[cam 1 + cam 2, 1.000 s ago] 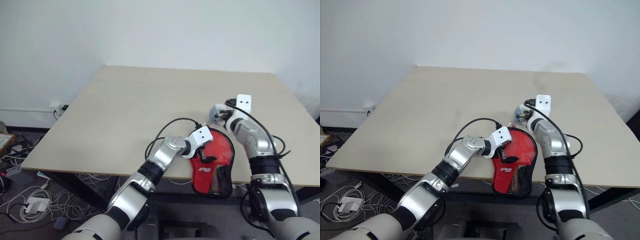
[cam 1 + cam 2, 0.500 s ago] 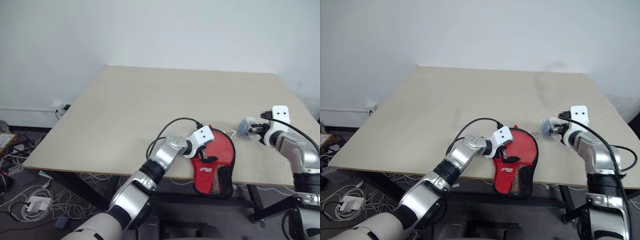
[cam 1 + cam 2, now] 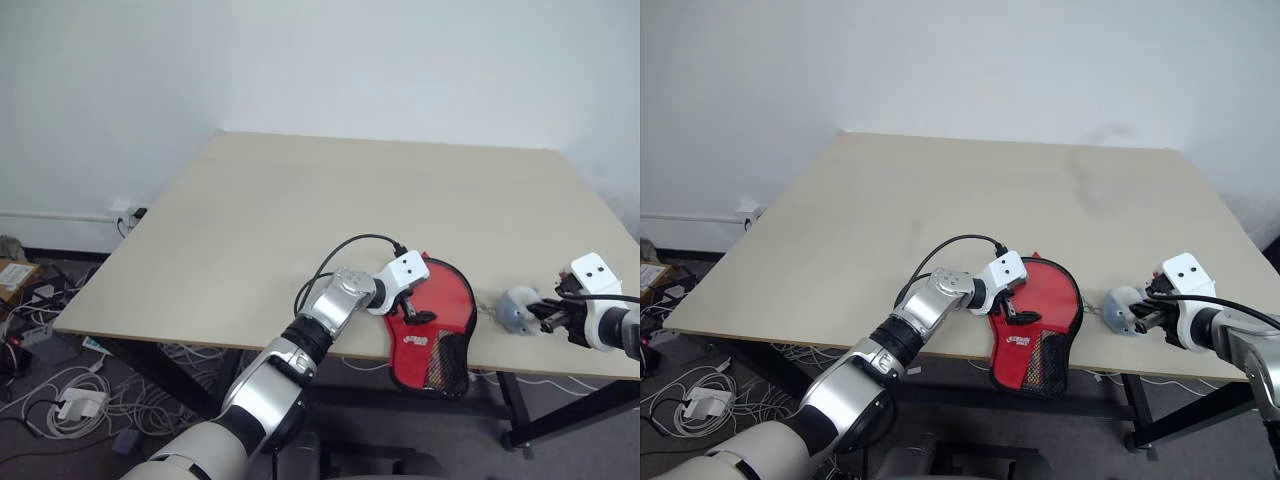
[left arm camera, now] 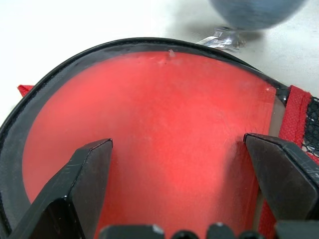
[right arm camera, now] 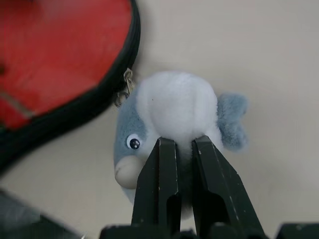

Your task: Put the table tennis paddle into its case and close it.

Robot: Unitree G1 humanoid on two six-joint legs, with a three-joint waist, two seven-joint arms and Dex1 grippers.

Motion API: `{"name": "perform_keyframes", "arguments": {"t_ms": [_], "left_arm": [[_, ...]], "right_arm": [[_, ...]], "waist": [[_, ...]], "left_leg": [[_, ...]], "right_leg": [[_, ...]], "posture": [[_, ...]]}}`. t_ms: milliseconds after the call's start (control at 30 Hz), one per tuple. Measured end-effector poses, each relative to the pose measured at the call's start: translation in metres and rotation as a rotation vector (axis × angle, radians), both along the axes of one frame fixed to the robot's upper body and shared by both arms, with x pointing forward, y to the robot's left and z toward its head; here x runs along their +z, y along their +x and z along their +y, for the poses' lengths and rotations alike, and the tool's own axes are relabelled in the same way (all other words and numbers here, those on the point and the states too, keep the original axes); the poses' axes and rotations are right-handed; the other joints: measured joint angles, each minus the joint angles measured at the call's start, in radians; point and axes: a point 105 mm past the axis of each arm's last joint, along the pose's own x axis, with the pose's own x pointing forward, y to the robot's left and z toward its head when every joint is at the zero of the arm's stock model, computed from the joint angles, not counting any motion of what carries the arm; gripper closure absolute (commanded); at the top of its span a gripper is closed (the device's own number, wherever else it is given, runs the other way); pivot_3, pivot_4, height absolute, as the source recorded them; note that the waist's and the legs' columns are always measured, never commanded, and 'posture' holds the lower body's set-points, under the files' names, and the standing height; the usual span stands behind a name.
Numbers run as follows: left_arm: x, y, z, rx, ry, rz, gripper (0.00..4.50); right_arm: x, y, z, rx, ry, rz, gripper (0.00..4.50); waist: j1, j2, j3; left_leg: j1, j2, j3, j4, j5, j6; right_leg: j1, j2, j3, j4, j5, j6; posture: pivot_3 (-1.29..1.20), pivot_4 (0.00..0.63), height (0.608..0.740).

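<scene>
The case [image 3: 432, 318] lies at the near edge of the bench [image 3: 300, 210], its mesh end hanging over the edge, with the left end effector [image 4: 179, 164] spread wide and pressed flat on its red face. The right end effector [image 5: 179, 149] is clenched on a small plush fish charm [image 5: 174, 119] linked by a metal clasp to the case's black rim — apparently the zip pull. If that pull outruns the left's hold, the case could likely slide off the edge — or the soft plush could slip free.
</scene>
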Motion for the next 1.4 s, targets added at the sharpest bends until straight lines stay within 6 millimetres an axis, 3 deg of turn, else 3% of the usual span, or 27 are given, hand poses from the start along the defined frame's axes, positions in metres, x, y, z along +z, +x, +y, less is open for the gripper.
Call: {"name": "perform_keyframes", "arguments": {"t_ms": [400,533,667,833,1067,1200,1267,1400], "left_arm": [[-0.002,-0.001,-0.003,-0.007,-0.011,0.0,0.0],[-0.002,-0.002,-0.003,-0.006,-0.011,0.001,0.0],[-0.002,-0.002,-0.004,-0.007,-0.013,0.002,0.0],[-0.003,-0.002,-0.003,-0.004,-0.011,0.003,0.0],[-0.004,-0.003,-0.006,-0.012,-0.016,0.003,0.0],[-0.005,-0.003,-0.006,-0.014,-0.014,0.002,0.0],[-0.005,-0.002,-0.005,-0.014,-0.012,0.0,0.0],[-0.005,-0.002,-0.006,-0.019,-0.011,-0.005,0.0]], "right_arm": [[-0.002,-0.064,0.023,0.262,0.074,0.12,4.49],[-0.005,-0.089,0.039,0.359,0.121,0.17,4.49],[-0.007,-0.104,0.045,0.397,0.137,0.195,4.49],[-0.013,-0.14,0.049,0.453,0.172,0.315,4.49],[-0.008,-0.145,0.04,0.484,0.111,0.299,4.49],[-0.003,-0.145,0.056,0.526,0.146,0.258,4.49],[-0.001,-0.14,0.065,0.546,0.152,0.228,3.85],[-0.007,-0.131,0.062,0.477,0.14,0.224,2.56]], "waist": [[0.004,-0.003,0.002],[0.003,-0.003,0.002],[0.004,-0.004,0.001],[0.003,-0.005,0.001],[0.005,-0.005,0.0],[0.004,-0.005,0.0],[0.003,-0.005,0.0],[0.003,-0.007,0.0]], "left_leg": [[0.0,-0.001,-0.004,0.004,-0.004,0.001],[0.0,-0.001,-0.005,0.005,-0.005,0.0],[0.0,-0.001,-0.006,0.005,-0.007,-0.003],[0.001,-0.001,-0.007,0.007,-0.008,-0.003],[0.002,0.0,-0.01,0.008,-0.01,-0.003],[0.002,0.0,-0.011,0.008,-0.01,-0.003],[0.002,0.0,-0.011,0.008,-0.01,-0.003],[0.002,0.001,-0.011,0.009,-0.01,-0.003]], "right_leg": [[0.004,0.0,-0.002,-0.001,-0.001,0.001],[0.005,0.0,-0.002,-0.002,-0.001,0.001],[0.006,0.0,-0.003,-0.002,-0.001,0.002],[0.008,0.0,-0.004,-0.003,-0.002,0.003],[0.012,-0.001,-0.006,-0.005,-0.003,0.004],[0.013,-0.001,-0.007,-0.005,-0.003,0.004],[0.013,-0.001,-0.007,-0.005,-0.003,0.004],[0.013,-0.002,-0.007,-0.005,-0.003,0.004]], "posture": [[0.0,0.0,0.715],[0.0,0.0,0.715],[0.0,0.0,0.715],[0.0,0.0,0.715],[0.0,0.0,0.715],[0.0,0.0,0.715],[0.0,0.0,0.715],[0.0,0.0,0.715]]}}
